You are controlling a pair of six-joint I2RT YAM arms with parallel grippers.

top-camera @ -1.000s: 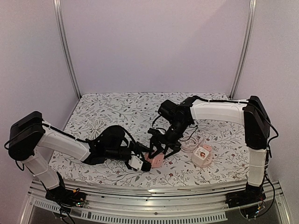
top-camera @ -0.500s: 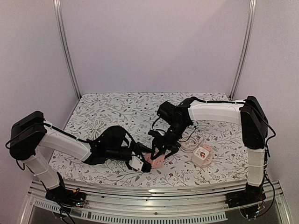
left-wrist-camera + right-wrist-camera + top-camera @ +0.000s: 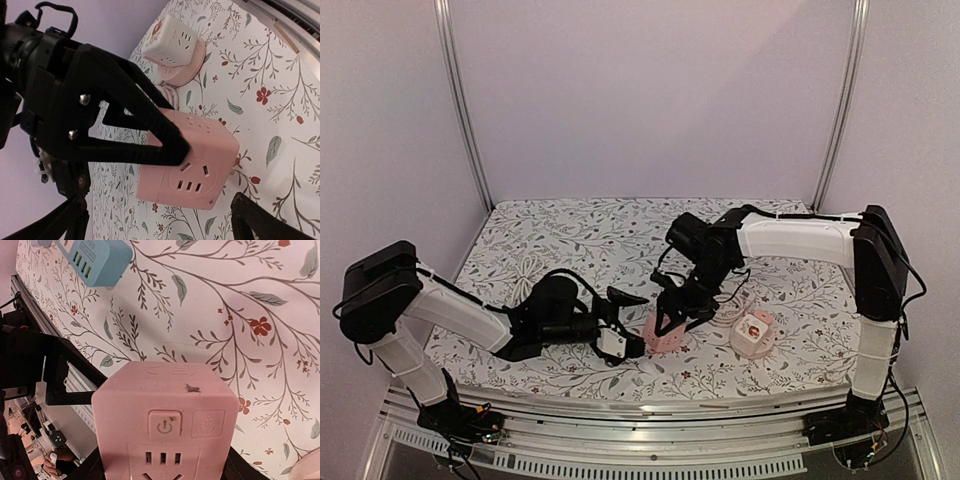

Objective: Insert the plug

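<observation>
A pink cube socket (image 3: 670, 335) sits low over the table near its front edge, with my right gripper (image 3: 675, 318) shut on it from above. In the right wrist view the cube (image 3: 167, 415) fills the space between the fingers (image 3: 90, 467), showing its power button and slots. In the left wrist view the cube's socket face (image 3: 192, 175) points at my left gripper (image 3: 160, 225), which stands wide open just short of it and holds nothing. In the top view the left gripper (image 3: 632, 322) lies just left of the cube. I cannot make out the plug itself.
A white cube adapter (image 3: 753, 330) sits on a pink round base (image 3: 192, 70) to the right, beside a coil of pink cable (image 3: 725, 305). A light blue adapter (image 3: 95, 260) lies near the left gripper. A white cable (image 3: 525, 272) lies at the left. The table's front rail (image 3: 650, 405) is close.
My left gripper has opened, let go of the pink cube and drawn back slightly left. My right gripper has closed on the cube and shifted a little right with it.
</observation>
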